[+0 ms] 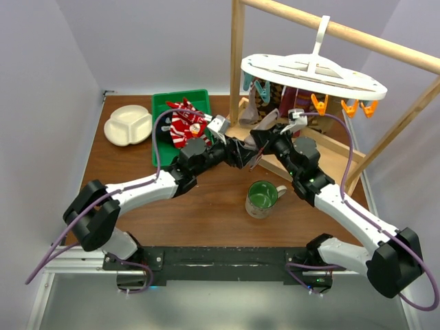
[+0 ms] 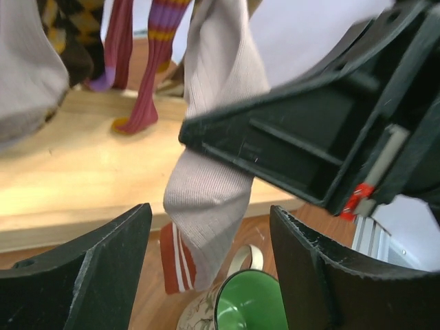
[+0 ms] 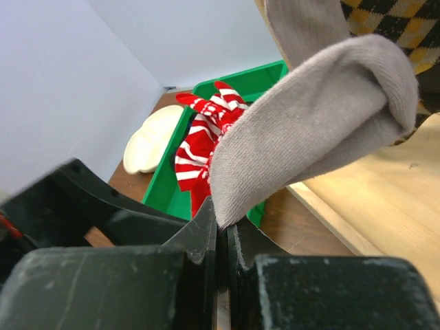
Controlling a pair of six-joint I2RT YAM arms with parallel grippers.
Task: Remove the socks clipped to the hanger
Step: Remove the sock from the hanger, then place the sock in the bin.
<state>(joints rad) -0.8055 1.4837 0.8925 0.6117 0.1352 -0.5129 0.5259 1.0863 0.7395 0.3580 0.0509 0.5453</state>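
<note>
Hanger (image 1: 309, 67) over the table's right side, grey sock (image 3: 309, 130) pinched below it.
Plate (image 1: 128, 125) far left, green bin (image 1: 161, 100) beside it holding red-and-white striped socks (image 1: 184, 124). Left gripper (image 2: 210, 220) mid-table, jaws wide, gripping nothing, grey sock hanging just past its fingers. Right gripper (image 3: 221, 227) jaws closed flat on that sock's cuff end. Sock's top runs upward, probably still clipped, but the clip is hidden. Checkered sock (image 3: 385, 20) and maroon sock (image 2: 148, 69) hang further right.
</note>
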